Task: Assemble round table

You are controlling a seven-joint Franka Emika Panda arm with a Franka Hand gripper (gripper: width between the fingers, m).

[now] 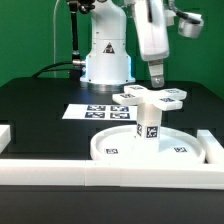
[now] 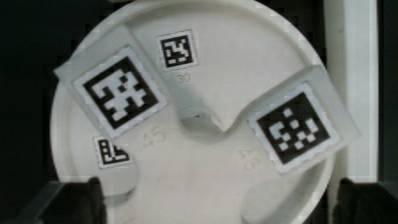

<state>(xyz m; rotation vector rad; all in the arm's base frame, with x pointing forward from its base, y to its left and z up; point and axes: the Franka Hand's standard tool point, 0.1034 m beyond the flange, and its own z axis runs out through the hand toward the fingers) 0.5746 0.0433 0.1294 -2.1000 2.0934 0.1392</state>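
The large rimmed round disc [image 1: 112, 150] lies at the table's front. The short thick cylinder [image 1: 148, 126] stands upright on it. The flat cross-shaped piece [image 1: 150, 97] sits on top of the cylinder, its tagged arms spread out. My gripper [image 1: 156, 84] hangs just above the cross, toward the exterior view's right, open and holding nothing. In the wrist view the cross [image 2: 121, 92] fills the middle over the disc [image 2: 267, 30]. My gripper [image 2: 222, 208] has its dark fingertips [image 2: 71, 205] wide apart at the frame's edge. The cylinder is hidden under the cross there.
The marker board [image 1: 92, 112] lies behind the disc, in front of the robot base [image 1: 105, 60]. Long white border bars run along the front [image 1: 110, 172], the exterior view's left [image 1: 5, 135] and right [image 1: 210, 145].
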